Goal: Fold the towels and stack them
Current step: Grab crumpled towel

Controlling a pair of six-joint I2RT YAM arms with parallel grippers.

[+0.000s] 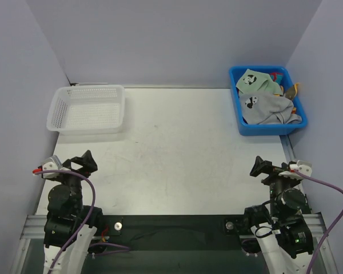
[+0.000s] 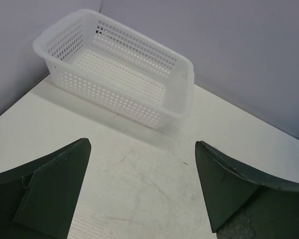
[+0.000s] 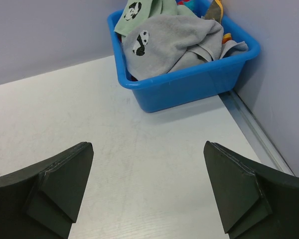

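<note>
From the top camera, the towels [image 1: 267, 100] are lying bunched in the blue bin [image 1: 263, 131] at two o'clock on the table [image 1: 171, 165]. A grey towel [image 1: 268, 109] bearing a panda mark is covering most of the heap, and a pale green towel [image 1: 251, 80] is sitting at the bin's twelve o'clock end. Scraps of orange and red are showing toward the far right corner. The white mesh basket [image 1: 57, 114] is sitting at ten o'clock, well apart from the bin. The left gripper [image 1: 83, 164] is hovering at seven o'clock and the right gripper [image 1: 261, 167] at five o'clock, both well apart from the bin.

From the left wrist, the dark fingers [image 2: 50, 194] are standing spread wide with bare table between them, and the basket is lying at eleven o'clock near the wall.

From the right wrist, the fingers [image 3: 239, 194] are likewise standing wide apart, pinching nothing. The bin is sitting at one o'clock, the grey towel is draping over its contents, and the green one is showing behind it.
</note>
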